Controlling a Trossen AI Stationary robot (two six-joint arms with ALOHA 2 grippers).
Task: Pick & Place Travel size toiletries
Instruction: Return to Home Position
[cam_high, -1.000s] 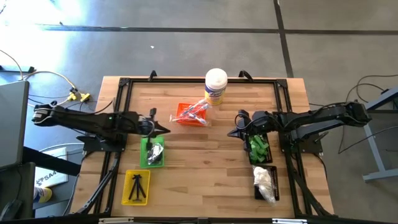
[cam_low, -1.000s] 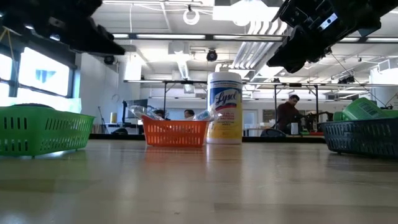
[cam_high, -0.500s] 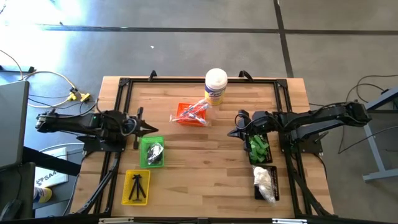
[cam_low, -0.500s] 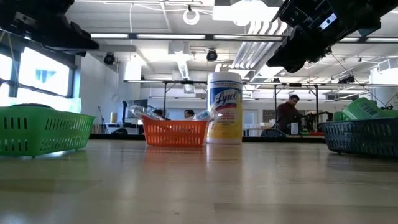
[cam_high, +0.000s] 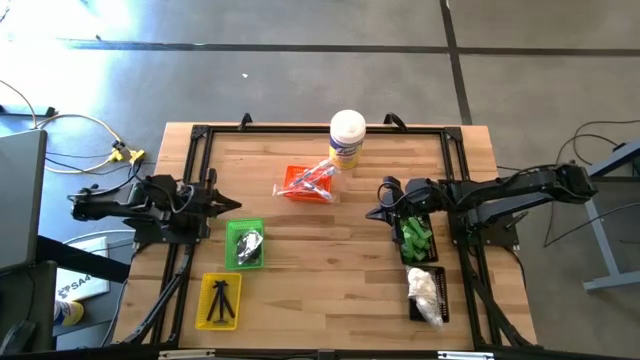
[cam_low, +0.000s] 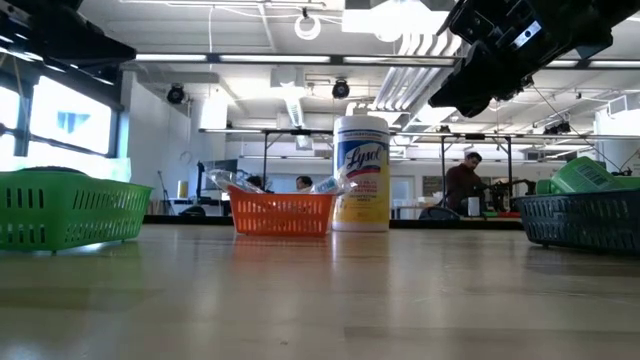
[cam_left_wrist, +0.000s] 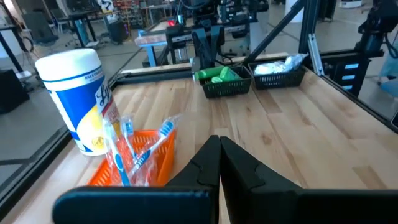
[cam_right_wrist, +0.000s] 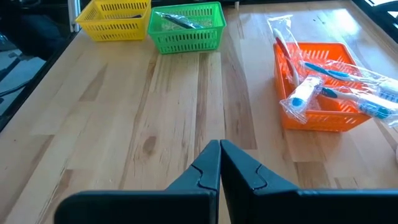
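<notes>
Shut tight with nothing held: the left tool (cam_high: 236, 206), both dark fingers pressed flat together in its own wrist view. Hangs at the left of the frame in the high view, tip just by the upper left corner of the green tray (cam_high: 229, 245). A second ago reached farther toward the middle, past that tray's upper edge; now pulled back toward its own side. Looks like going home, not fetching more.

Shut as well and empty: the right tool (cam_high: 372, 213). Waits right of the middle, next to the upper black tray (cam_high: 402, 250), in the same spot as a second ago.

All the travel size toiletries in trays, none seen loose on the worktop (cam_high: 330, 270). So probably a sorting job near its end.

Counting now:
- Two tools.
- Five trays:
  - one green
  - one orange tray (cam_high: 292, 188) above the middle
  - one yellow tray (cam_high: 204, 300) at the lower left
  - two black at the right, the lower black tray (cam_high: 412, 310) under the upper one
- One white can (cam_high: 347, 135) near the top, just beside the orange tray.
- Some green bottles (cam_high: 415, 238) in the upper black tray, too bunched to count.
- Some white fluffy bags (cam_high: 425, 287) in the lower black tray, hard to count.
- At least three wrapped toothbrushes (cam_high: 320, 175) in the orange tray.
- A few black pieces (cam_high: 220, 300) in the yellow tray, too small to count.
- At least one wrapped dark thing (cam_high: 250, 243) in the green tray.
</notes>
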